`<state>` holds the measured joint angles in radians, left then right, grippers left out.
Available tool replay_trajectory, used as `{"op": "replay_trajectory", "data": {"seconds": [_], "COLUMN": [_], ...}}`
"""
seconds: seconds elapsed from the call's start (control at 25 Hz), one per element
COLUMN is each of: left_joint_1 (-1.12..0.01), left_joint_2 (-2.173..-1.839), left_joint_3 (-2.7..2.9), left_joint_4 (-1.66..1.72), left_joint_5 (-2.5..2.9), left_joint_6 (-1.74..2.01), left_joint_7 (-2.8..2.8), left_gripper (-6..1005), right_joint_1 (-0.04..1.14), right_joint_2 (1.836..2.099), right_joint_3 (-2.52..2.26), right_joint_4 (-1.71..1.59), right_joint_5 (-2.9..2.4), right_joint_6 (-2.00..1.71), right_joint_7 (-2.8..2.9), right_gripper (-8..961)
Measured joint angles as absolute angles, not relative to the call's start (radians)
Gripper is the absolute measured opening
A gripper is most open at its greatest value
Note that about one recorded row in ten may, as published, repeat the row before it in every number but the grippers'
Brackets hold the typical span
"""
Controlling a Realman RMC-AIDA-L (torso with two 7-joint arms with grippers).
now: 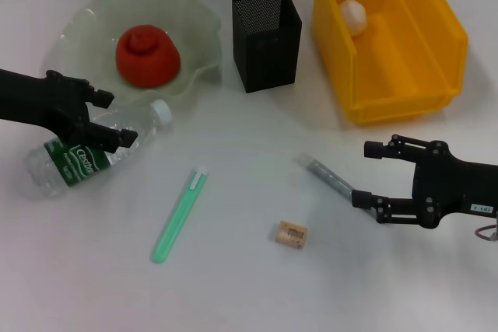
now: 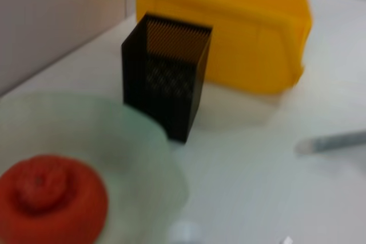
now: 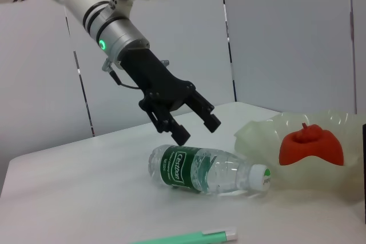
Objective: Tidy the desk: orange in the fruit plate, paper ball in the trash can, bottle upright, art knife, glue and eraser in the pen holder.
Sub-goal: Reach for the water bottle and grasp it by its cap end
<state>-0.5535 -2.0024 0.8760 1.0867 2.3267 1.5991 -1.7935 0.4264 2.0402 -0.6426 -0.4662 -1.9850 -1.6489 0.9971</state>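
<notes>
White desk [image 1: 249, 285], things scattered across it.
On it: plate [image 1: 78, 21], holder [image 1: 266, 27], bin [image 1: 405, 75], a lying bottle [image 1: 74, 157], green knife [image 1: 180, 212], eraser [image 1: 291, 234] and grey glue stick [image 1: 327, 176].

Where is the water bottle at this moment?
The bottle lies on its side at the left of the head view, just in front of the fruit plate, cap toward the plate. The open left gripper hovers just above it.

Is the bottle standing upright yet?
No, the bottle lies on its side on the desk, with the open left gripper hovering just above it.
</notes>
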Motion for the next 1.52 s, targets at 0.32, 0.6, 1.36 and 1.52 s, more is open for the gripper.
{"op": "replay_trajectory", "data": {"seconds": [0.32, 0.6, 1.36, 1.52], "left_joint_1": [-0.639, -0.646, -0.65, -0.654], "left_joint_2": [-2.057, -2.064, -2.07, -2.073], "left_joint_3": [0.88, 0.885, 0.977, 1.028], "left_joint_4": [1.116, 1.107, 1.061, 1.05], "left_joint_5": [2.592, 2.63, 2.551, 2.511], "left_joint_6": [1.577, 1.539, 1.523, 1.502], "left_joint_7": [-1.859, -1.86, -1.842, -1.85], "left_gripper": [841, 841, 841, 841], "right_joint_1": [0.427, 0.425, 0.425, 0.423], "right_joint_2": [2.04, 2.044, 2.048, 2.048], "right_joint_3": [-0.643, -0.643, -0.641, -0.641], "right_joint_4": [-0.466, -0.466, -0.466, -0.466], "right_joint_5": [-1.985, -1.982, -1.979, -1.979], "right_joint_6": [-1.649, -1.649, -1.649, -1.649], "right_joint_7": [1.0, 1.002, 1.003, 1.003], "right_gripper": [810, 810, 810, 810]}}
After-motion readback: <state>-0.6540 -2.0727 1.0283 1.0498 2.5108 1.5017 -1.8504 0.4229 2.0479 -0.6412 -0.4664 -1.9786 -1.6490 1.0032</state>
